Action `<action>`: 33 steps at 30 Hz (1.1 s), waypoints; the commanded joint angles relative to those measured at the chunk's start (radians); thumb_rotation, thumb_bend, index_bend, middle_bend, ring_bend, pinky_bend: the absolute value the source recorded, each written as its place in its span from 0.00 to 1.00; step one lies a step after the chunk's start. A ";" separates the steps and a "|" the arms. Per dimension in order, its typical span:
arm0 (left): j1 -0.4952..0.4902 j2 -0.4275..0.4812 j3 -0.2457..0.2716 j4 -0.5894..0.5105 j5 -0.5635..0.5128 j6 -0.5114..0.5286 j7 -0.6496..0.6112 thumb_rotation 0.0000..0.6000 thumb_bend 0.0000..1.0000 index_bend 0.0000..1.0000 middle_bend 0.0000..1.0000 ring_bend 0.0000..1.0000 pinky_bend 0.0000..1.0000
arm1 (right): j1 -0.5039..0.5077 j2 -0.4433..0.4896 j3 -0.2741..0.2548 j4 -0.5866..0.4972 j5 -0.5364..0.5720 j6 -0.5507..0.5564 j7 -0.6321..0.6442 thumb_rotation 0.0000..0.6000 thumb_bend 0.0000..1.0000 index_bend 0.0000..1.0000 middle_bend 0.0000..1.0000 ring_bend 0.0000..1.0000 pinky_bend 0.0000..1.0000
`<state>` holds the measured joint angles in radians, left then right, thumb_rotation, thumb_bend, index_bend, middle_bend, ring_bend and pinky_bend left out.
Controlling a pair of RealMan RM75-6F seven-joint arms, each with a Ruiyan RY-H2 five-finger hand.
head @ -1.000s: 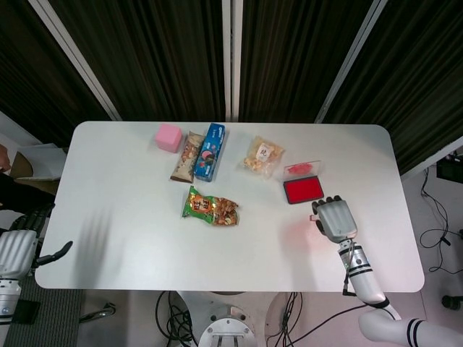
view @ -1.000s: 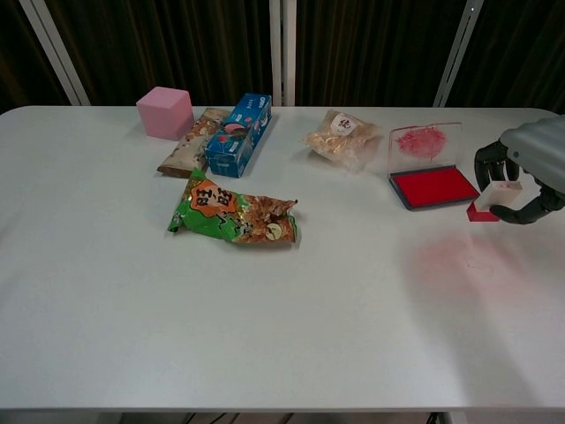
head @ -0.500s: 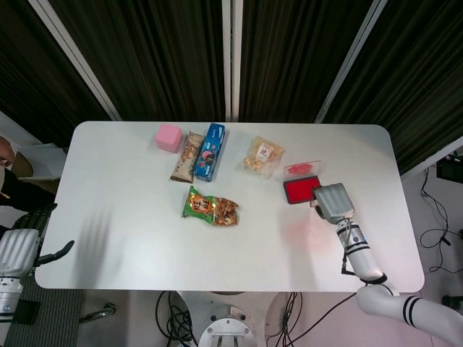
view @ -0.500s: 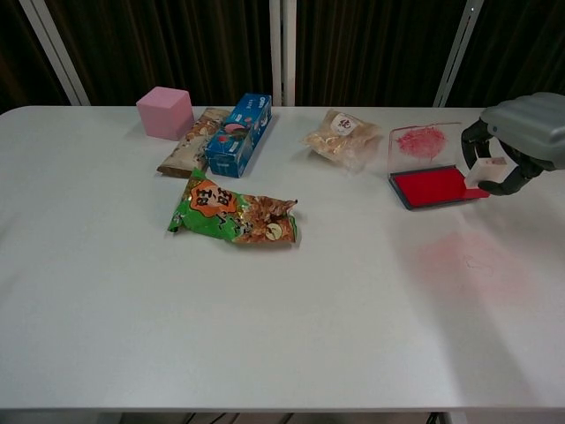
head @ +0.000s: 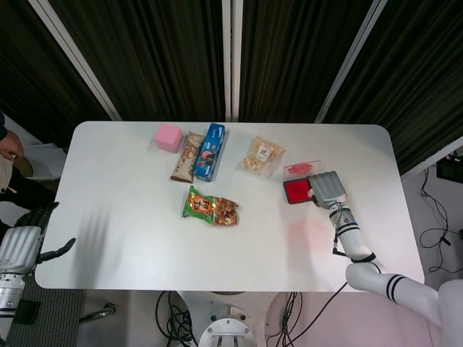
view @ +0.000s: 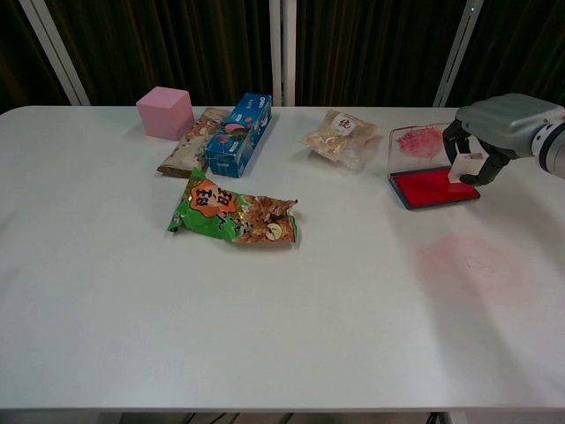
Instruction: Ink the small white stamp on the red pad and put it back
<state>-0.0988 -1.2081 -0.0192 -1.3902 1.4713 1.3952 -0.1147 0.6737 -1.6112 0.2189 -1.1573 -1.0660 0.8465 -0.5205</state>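
The small white stamp (view: 463, 166) is gripped in my right hand (view: 496, 132) and hangs just above the right end of the red ink pad (view: 431, 187). The pad's clear lid (view: 422, 141), smeared red, stands open behind it. In the head view my right hand (head: 327, 189) covers the stamp and the right end of the pad (head: 296, 190). My left hand (head: 25, 244) hangs off the table's left edge, fingers spread and holding nothing.
A green snack bag (view: 233, 218) lies mid-table. At the back stand a pink cube (view: 164, 112), a brown snack bar (view: 188, 143), a blue box (view: 237, 133) and a clear snack pouch (view: 342, 135). A faint red stain (view: 472, 261) marks the table in front of the pad.
My right hand carried the white stamp from right of the pad back and left, over the pad. The left hand barely moved.
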 commanded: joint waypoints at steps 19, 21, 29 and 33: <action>-0.008 -0.005 -0.001 0.012 -0.014 -0.021 -0.004 0.26 0.16 0.08 0.12 0.12 0.21 | 0.067 -0.070 -0.019 0.134 0.037 -0.068 0.047 1.00 0.35 0.62 0.57 0.71 0.91; -0.009 -0.006 -0.001 0.014 -0.015 -0.023 -0.004 0.26 0.16 0.08 0.12 0.12 0.21 | 0.069 -0.075 -0.021 0.142 0.040 -0.068 0.048 1.00 0.35 0.63 0.57 0.71 0.91; -0.009 -0.007 -0.001 0.016 -0.017 -0.023 -0.005 0.26 0.16 0.08 0.12 0.12 0.21 | 0.071 -0.089 -0.031 0.168 0.040 -0.067 0.062 1.00 0.35 0.64 0.58 0.71 0.91; -0.009 -0.006 0.000 0.014 -0.017 -0.022 -0.004 0.26 0.16 0.08 0.12 0.12 0.21 | 0.071 -0.085 -0.031 0.165 0.036 -0.062 0.072 1.00 0.35 0.64 0.58 0.71 0.91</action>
<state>-0.1079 -1.2140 -0.0197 -1.3758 1.4544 1.3732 -0.1188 0.7450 -1.6972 0.1878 -0.9907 -1.0289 0.7832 -0.4495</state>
